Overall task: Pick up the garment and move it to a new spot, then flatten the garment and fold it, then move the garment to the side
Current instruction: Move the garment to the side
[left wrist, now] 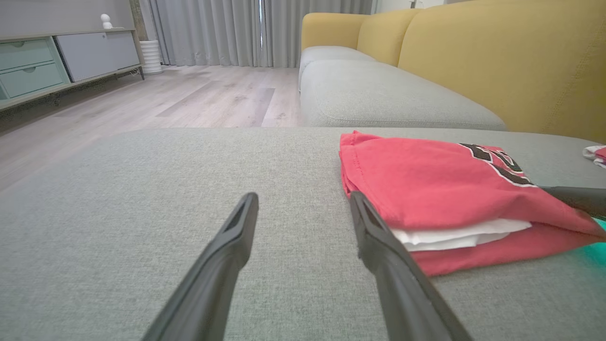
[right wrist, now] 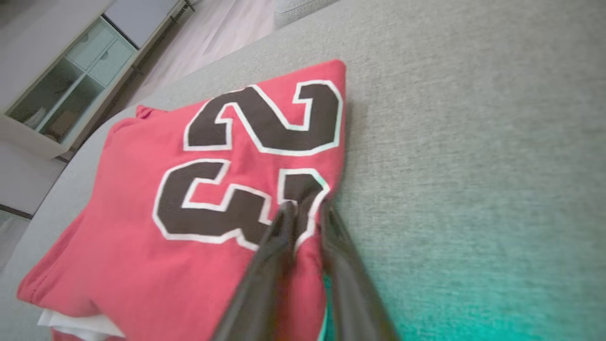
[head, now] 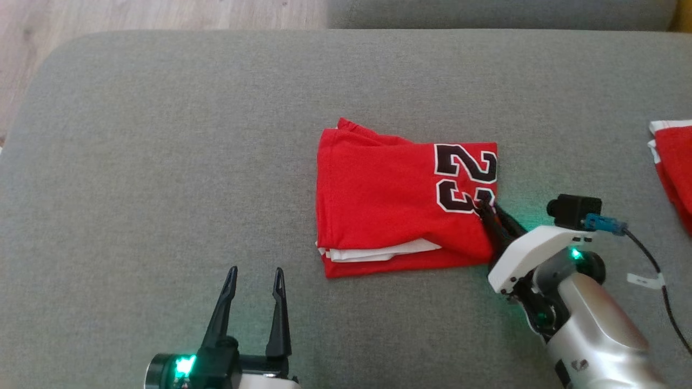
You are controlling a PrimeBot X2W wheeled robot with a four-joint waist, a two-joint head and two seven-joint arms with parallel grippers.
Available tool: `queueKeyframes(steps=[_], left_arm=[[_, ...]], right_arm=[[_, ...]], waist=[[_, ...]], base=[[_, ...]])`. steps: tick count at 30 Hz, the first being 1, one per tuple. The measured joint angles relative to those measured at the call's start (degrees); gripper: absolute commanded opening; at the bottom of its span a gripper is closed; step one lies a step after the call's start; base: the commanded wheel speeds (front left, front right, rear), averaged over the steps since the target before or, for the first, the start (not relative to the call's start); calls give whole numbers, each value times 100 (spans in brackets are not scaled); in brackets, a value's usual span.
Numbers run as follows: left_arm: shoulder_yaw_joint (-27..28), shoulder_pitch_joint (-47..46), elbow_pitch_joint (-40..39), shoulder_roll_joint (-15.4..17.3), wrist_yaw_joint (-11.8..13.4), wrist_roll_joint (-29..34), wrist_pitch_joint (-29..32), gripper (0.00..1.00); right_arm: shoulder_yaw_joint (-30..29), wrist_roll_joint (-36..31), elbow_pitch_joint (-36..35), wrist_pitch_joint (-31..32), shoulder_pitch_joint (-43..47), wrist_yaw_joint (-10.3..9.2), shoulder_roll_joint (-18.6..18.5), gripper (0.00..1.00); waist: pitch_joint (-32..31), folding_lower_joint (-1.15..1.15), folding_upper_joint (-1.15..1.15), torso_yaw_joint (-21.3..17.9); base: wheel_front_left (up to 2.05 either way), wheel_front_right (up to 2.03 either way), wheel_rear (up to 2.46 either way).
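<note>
Grey woven-fabric ottoman top (head: 162,162) took up most of the head view, with pale wood floor (head: 135,13) past its far left corner.

1 folded red jersey (head: 378,205), soft cloth with a black 23 outlined in white, lay flat near the ottoman's middle, a bit to the robot's right. White layers showed at its near edge. 1 second red-and-white garment (head: 673,167) sat well apart at the right edge, cut off by the frame.

2 grippers:
- Right gripper (head: 483,205): 2 dark fingers (right wrist: 279,246) were pinched together on the jersey's right edge, at the digit 3. The right wrist view showed red cloth clamped between them.
- Left gripper (head: 256,270): 2 fingers were spread apart with nothing between them, low over the near side of the ottoman. It was near the jersey's near-left corner and apart from it.

Background, left wrist view:
- 1 yellow-backed sofa (left wrist: 497,61) with grey seat cushions
- grey curtains (left wrist: 213,28)
- 1 low cabinet (left wrist: 94,54) with 2 pale green drawers
</note>
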Motion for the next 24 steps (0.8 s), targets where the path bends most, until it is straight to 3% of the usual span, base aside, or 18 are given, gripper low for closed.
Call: queueKeyframes(steps=[9, 17, 24], left_arm=[[30, -16, -18, 0, 14, 4, 0, 100], [100, -359, -177, -4, 8, 163, 0, 100], [156, -531, -280, -4, -47, 169, 0, 100]], right_arm=[[397, 151, 48, -515, -219, 0, -140, 0], [567, -212, -383, -656, -884, 0, -1256, 0], [186, -472, -772, -514, -1251, 0, -2430, 0]], waist=[[130, 0, 0, -366], [435, 0, 0, -878], [737, 0, 0, -1145]], base=[[0, 0, 0], [0, 0, 0], [0, 0, 0]])
